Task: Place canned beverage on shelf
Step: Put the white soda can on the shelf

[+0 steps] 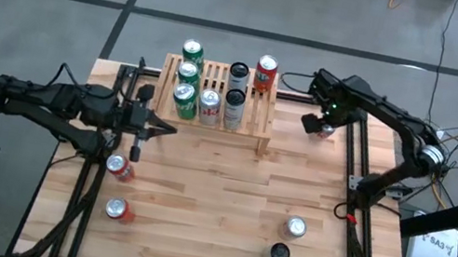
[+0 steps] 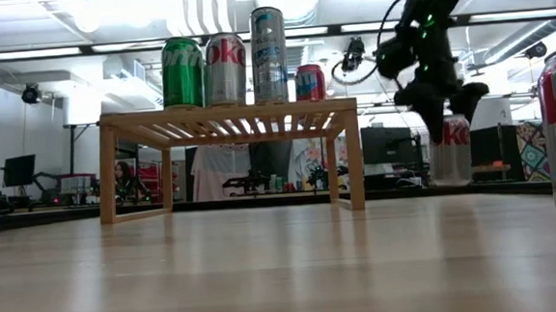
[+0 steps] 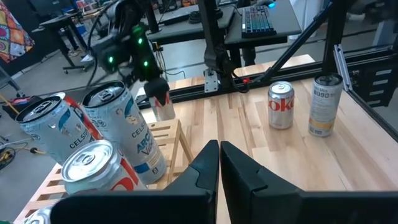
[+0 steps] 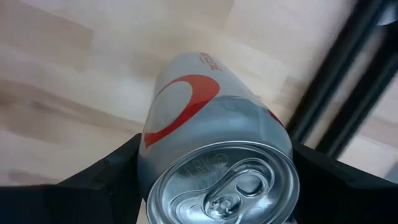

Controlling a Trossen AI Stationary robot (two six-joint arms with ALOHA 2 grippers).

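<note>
Straddling the can [image 4: 217, 162] beside the shelf [image 1: 255, 114], the right gripper [image 1: 317, 123] is closed, now clamped, lifting it.

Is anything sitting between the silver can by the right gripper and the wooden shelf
Nothing visible does. The silver and red can sits between the right gripper fingers, right of the low light-wood slatted shelf; bare tabletop lies between them, though cans already crowd the shelf top.
</note>
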